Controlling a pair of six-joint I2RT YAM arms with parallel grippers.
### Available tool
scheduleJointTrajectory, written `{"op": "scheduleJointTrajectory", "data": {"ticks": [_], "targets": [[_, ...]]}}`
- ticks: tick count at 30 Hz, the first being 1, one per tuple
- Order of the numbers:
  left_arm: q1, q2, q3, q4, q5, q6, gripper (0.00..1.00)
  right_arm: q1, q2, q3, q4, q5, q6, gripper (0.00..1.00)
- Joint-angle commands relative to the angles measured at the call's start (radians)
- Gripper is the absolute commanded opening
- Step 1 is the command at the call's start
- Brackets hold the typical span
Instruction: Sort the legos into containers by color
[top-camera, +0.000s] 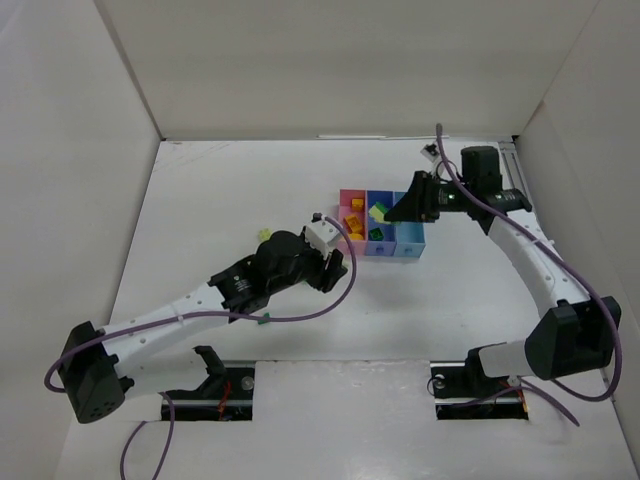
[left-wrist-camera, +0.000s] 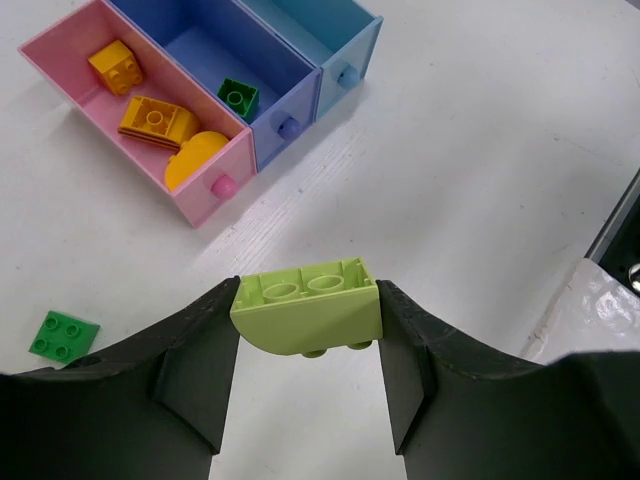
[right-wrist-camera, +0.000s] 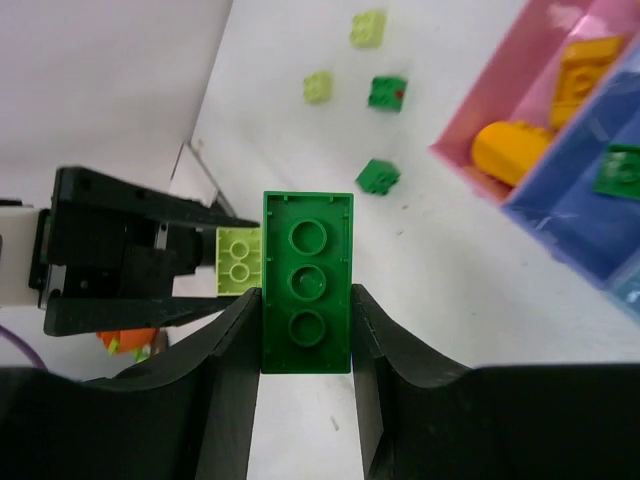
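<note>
My left gripper (left-wrist-camera: 308, 300) is shut on a pale lime-yellow curved brick (left-wrist-camera: 310, 315) and holds it above the table, short of the bins. My right gripper (right-wrist-camera: 307, 300) is shut on a long dark green brick (right-wrist-camera: 307, 270). In the top view the right gripper (top-camera: 400, 208) hangs over the joined bins and the left gripper (top-camera: 332, 243) is just left of them. The pink bin (left-wrist-camera: 60, 55) holds three orange-yellow bricks (left-wrist-camera: 155, 118). The medium blue bin (left-wrist-camera: 190, 50) holds a small green brick (left-wrist-camera: 238, 97). The light blue bin (left-wrist-camera: 335, 30) shows no brick.
A flat green plate (left-wrist-camera: 63, 335) lies on the table near my left gripper. Two lime bricks (right-wrist-camera: 368, 28) and two green bricks (right-wrist-camera: 377, 176) lie loose beyond the pink bin. A lime brick (top-camera: 263, 234) lies by the left arm. White walls enclose the table.
</note>
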Motion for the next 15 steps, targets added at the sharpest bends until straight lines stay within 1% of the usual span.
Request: {"op": "scheduleJointTrajectory", "data": {"ticks": [1,4,5,6,7,8,9,10,11,12,13,14,15], "targets": [[-0.008,-0.01,-0.006,0.023,0.007,-0.031,0.25,-0.081,-0.049,0.018,0.065,-0.016,-0.014,0.05],[-0.008,0.018,0.015,0.048,-0.027,-0.031,0.26,-0.117,-0.049,0.018,0.047,-0.052,-0.057,0.05],[-0.008,0.029,0.033,0.059,-0.039,-0.043,0.32,-0.127,-0.049,0.018,0.03,-0.053,-0.072,0.05],[-0.008,0.041,0.046,0.081,-0.049,-0.043,0.45,-0.127,-0.04,0.018,0.015,-0.053,-0.102,0.05],[0.007,0.068,0.073,0.112,-0.017,-0.043,0.67,-0.128,-0.04,0.018,-0.008,-0.053,-0.124,0.02],[0.007,0.069,0.073,0.112,0.015,-0.043,0.79,-0.128,-0.04,0.007,-0.008,-0.069,-0.124,0.02],[0.033,0.098,0.102,0.158,0.049,-0.055,0.89,-0.115,-0.04,0.007,-0.008,-0.083,-0.147,0.02],[0.056,0.113,0.118,0.18,0.092,-0.07,0.9,-0.115,-0.04,-0.005,-0.008,-0.095,-0.147,0.01],[0.082,0.127,0.133,0.2,0.203,-0.09,0.9,-0.115,-0.053,-0.005,0.002,-0.118,-0.162,0.01],[0.145,0.15,0.142,0.232,0.265,-0.141,0.9,-0.106,-0.063,-0.019,0.002,-0.118,-0.172,0.01],[0.179,0.161,0.142,0.291,0.331,-0.161,0.86,-0.106,-0.081,-0.028,0.002,-0.118,-0.172,0.01],[0.211,0.17,0.151,0.324,0.441,-0.185,0.84,-0.106,-0.081,-0.028,0.013,-0.118,-0.172,0.01],[0.238,0.179,0.152,0.351,0.48,-0.214,0.82,-0.106,-0.092,-0.028,0.013,-0.118,-0.172,0.01]]}}
